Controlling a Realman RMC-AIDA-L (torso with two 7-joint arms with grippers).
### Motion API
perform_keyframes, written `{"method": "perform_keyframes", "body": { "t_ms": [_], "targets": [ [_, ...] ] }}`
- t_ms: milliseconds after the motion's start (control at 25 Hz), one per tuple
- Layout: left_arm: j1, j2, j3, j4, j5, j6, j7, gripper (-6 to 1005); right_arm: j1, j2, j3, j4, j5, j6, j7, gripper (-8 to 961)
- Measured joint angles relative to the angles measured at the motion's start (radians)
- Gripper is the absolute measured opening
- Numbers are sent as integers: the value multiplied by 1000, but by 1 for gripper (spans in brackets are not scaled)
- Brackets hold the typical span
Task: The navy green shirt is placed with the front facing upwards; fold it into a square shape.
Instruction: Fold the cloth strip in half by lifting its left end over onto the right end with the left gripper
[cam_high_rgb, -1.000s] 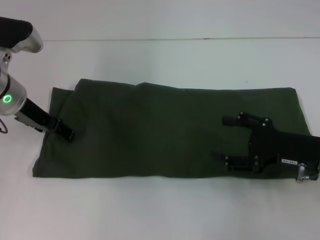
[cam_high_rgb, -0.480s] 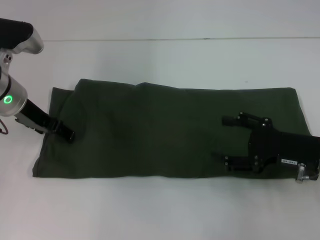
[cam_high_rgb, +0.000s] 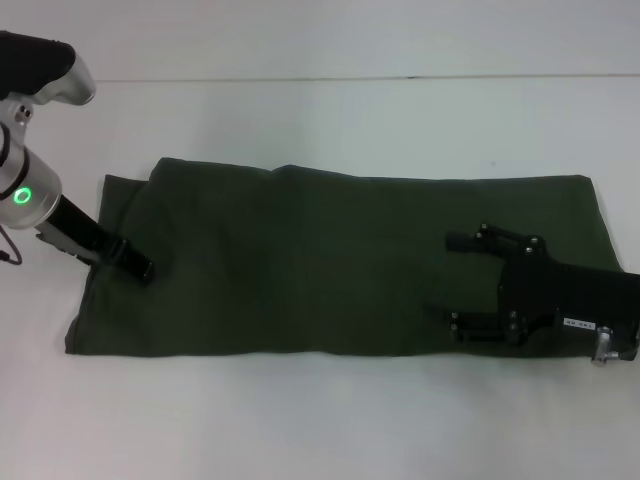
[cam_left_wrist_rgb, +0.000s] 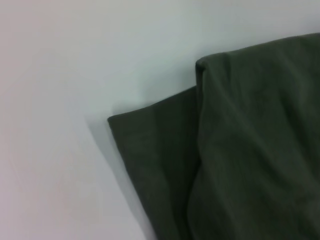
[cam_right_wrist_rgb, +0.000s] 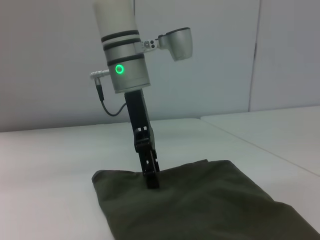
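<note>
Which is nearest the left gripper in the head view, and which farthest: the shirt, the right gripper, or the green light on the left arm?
1. The navy green shirt: the left gripper touches its left end.
2. The green light: up the left arm, by the table's left edge.
3. The right gripper: open, over the shirt's right end.

Silver-white cylindrical left forearm (cam_right_wrist_rgb: 121, 47) ringed by three black bands, with glowing green circular indicator light (cam_right_wrist_rgb: 119, 69) near wrist. Small silver-grey camera housing (cam_right_wrist_rgb: 175, 43) bracketed beside it; thin black cable (cam_right_wrist_rgb: 108, 105) looping from metal plug. Slim black left gripper (cam_right_wrist_rgb: 152, 182) below, narrow linkage with small screws. Flat black boxy right gripper (cam_high_rgb: 447, 278), two thin prongs, silver bolts, small white label (cam_high_rgb: 578, 323), metal connector at rear.
</note>
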Motion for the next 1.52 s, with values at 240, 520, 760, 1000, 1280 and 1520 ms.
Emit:
{"method": "perform_keyframes", "body": {
  "t_ms": [240, 520, 760, 1000, 1280, 1520],
  "targets": [
    [-26, 1, -7, -37, -1, -5, 6, 788, -3, 0, 4, 0, 0, 1, 1, 857],
    [-31, 5, -10, -34, -5, 9, 5, 531, -5, 0, 6, 4, 0, 5, 0, 850],
    [-31, 5, -13, -36, -8, 15, 7, 319, -5, 0, 5, 5, 0, 4, -1, 844],
    [-38, 1, -16, -36, -11, 25, 2, 97, -5, 2, 5, 4, 1, 4, -1, 838],
    [-60, -6, -43, -2, -24, 64, 0, 81, -3, 4, 44, 8, 16, 19, -2, 831],
    [-68, -9, -88, 69, -26, 118, -4, 74, 13, 9, 67, 51, 122, 93, -23, 825]
  ]
}}
